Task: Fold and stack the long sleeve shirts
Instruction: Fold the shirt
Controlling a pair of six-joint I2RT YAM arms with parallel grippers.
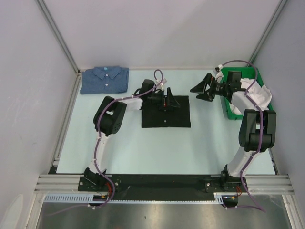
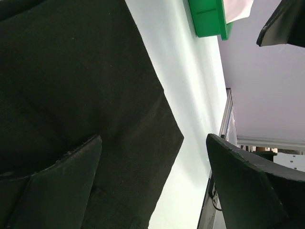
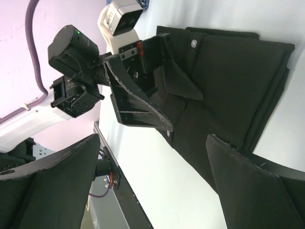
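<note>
The black shirt (image 1: 166, 112) lies folded into a rectangle in the middle of the table. It also shows in the left wrist view (image 2: 71, 95) and the right wrist view (image 3: 228, 71). The blue shirt (image 1: 105, 79) lies folded at the back left corner. My left gripper (image 1: 167, 100) is open, low over the black shirt's far edge by the collar, holding nothing; its jaws stand wide apart in its wrist view (image 2: 152, 181). My right gripper (image 1: 200, 88) is open and empty, in the air right of the black shirt, pointing toward it (image 3: 152, 186).
A green bin (image 1: 248, 95) with white cloth (image 1: 257, 93) in it stands at the back right, right behind the right gripper; it also shows in the left wrist view (image 2: 209, 19). Grey walls enclose the table on three sides.
</note>
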